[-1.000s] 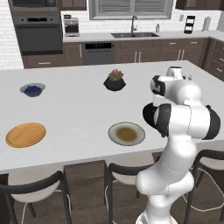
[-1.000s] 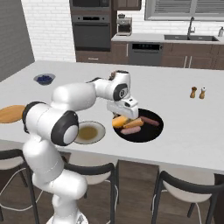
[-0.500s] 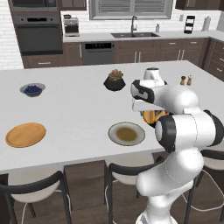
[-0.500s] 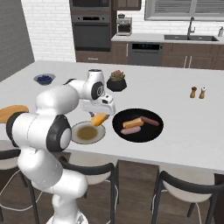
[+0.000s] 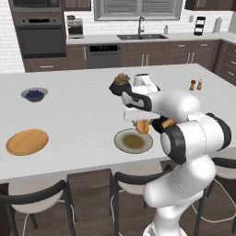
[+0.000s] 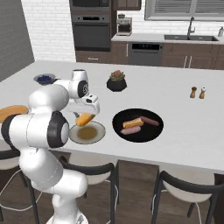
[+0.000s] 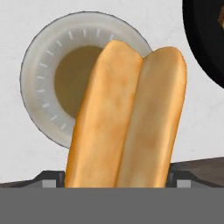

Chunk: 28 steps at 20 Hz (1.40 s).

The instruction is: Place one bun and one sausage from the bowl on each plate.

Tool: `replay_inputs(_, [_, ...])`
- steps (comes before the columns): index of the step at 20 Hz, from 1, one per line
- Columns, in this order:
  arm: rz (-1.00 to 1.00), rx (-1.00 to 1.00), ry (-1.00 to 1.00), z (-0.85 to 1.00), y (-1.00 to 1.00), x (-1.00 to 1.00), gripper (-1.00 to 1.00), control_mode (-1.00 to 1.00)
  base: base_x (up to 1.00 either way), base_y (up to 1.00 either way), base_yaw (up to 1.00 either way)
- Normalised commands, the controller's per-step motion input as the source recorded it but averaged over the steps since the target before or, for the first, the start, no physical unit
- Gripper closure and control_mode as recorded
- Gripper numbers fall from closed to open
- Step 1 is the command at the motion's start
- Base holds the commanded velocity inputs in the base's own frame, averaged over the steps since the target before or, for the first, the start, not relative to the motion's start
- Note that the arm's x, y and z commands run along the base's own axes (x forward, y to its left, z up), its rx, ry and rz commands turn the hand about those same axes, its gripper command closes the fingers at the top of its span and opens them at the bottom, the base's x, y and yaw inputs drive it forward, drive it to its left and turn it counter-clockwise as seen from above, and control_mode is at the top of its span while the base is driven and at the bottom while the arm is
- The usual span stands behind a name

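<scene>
A hot dog bun (image 7: 127,118) fills the claw (image 6: 85,118) of the white arm, jaws spread wide and pinching it, hanging just above the grey plate with a brown centre (image 6: 99,132) on the white island counter (image 6: 183,113). In the hand view the bun runs from the claw at 6 o'clock up toward 12, covering the plate's right side. The black bowl (image 6: 153,131), at the plate's 3 o'clock in the right base view, holds another bun (image 6: 133,123) and two sausages (image 6: 149,120). The wooden plate (image 5: 26,141) lies well apart, bare.
</scene>
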Motion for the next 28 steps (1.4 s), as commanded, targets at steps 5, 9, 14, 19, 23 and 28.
replay_inputs(5, [0.00,0.02,0.03,-0.35,-0.05,0.20,1.00,-1.00,0.00,0.00,0.00])
replay_inputs(9, [0.00,0.00,0.01,-0.64,-0.01,0.23,1.00,-1.00,0.00,0.00,0.00])
replay_inputs(14, [0.00,0.00,0.00,-0.65,-0.01,0.20,1.00,-1.00,0.00,0.00,0.00])
replay_inputs(19, [0.00,0.00,0.00,-0.20,0.00,0.05,1.00,-1.00,0.00,0.00,0.00])
replay_inputs(23, [0.00,0.00,0.00,-0.13,0.00,0.04,-1.00,-1.00,0.00,0.00,0.00])
replay_inputs(28, [0.00,0.00,0.00,-0.05,0.00,0.01,-1.00,-1.00,0.00,0.00,0.00])
